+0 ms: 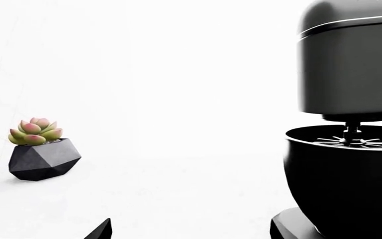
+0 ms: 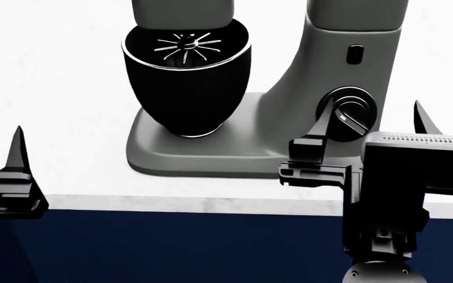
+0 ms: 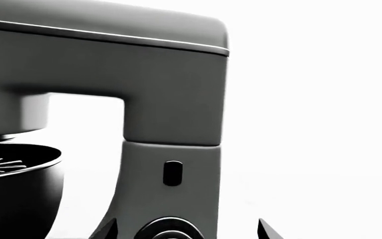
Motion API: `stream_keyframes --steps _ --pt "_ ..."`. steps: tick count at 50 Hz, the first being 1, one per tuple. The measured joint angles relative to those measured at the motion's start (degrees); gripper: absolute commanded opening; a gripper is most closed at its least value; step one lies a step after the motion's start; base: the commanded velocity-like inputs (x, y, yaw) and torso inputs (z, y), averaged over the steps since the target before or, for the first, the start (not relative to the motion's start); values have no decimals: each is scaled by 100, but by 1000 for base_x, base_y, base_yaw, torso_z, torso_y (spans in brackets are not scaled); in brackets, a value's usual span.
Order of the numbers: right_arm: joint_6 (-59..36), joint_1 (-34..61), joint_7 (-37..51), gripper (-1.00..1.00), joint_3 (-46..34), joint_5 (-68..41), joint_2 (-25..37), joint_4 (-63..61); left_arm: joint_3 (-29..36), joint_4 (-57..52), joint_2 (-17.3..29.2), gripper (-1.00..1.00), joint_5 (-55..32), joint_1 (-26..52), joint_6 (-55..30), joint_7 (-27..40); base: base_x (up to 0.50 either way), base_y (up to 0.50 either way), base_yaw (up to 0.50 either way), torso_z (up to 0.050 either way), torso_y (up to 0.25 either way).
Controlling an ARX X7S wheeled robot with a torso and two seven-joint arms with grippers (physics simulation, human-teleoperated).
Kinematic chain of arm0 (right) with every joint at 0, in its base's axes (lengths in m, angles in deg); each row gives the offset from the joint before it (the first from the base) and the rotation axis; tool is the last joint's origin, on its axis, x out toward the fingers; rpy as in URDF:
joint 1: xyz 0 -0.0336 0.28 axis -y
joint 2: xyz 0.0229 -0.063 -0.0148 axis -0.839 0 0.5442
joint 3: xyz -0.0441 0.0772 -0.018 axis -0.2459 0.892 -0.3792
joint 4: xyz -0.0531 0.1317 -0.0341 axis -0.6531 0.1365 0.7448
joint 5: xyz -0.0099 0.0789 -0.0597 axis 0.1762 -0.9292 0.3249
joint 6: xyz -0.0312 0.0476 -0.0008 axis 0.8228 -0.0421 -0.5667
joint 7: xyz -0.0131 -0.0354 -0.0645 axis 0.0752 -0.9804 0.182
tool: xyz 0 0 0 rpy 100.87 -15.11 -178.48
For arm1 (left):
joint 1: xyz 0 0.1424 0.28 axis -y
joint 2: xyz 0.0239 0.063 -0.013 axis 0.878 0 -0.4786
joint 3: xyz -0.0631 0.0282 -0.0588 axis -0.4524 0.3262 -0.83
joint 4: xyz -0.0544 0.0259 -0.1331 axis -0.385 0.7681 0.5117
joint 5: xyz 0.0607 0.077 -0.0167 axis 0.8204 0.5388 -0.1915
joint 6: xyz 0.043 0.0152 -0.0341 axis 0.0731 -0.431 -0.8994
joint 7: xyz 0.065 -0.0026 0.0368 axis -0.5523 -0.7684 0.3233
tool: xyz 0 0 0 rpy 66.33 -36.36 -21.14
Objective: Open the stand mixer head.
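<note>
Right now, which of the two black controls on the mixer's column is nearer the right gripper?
The round dial, low on the column; the right gripper is in front of it. The small oval button sits higher.

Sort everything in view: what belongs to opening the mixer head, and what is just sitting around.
Belongs to the job:
- stand mixer head, down over the bowl
- right gripper, jaws apart in front of the column
- left gripper, low at the counter edge

Just sitting around:
- glossy black bowl with the whisk inside
- black round dial
- succulent in a black pot
</note>
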Motion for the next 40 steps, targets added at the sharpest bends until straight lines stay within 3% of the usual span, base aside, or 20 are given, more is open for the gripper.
stream_keyframes --steps 4,5,40 --pt "-14 12 23 100 20 -25 1 4 14 13 -1 100 -9 5 16 11 0 0 0 0 0" --pt "-11 13 28 -100 27 -33 0 4 16 16 -1 100 -12 7 19 14 0 0 0 0 0" --pt "115 639 178 -100 -333 67 -19 480 38 20 41 100 -127 -23 80 102 0 0 0 0 0"
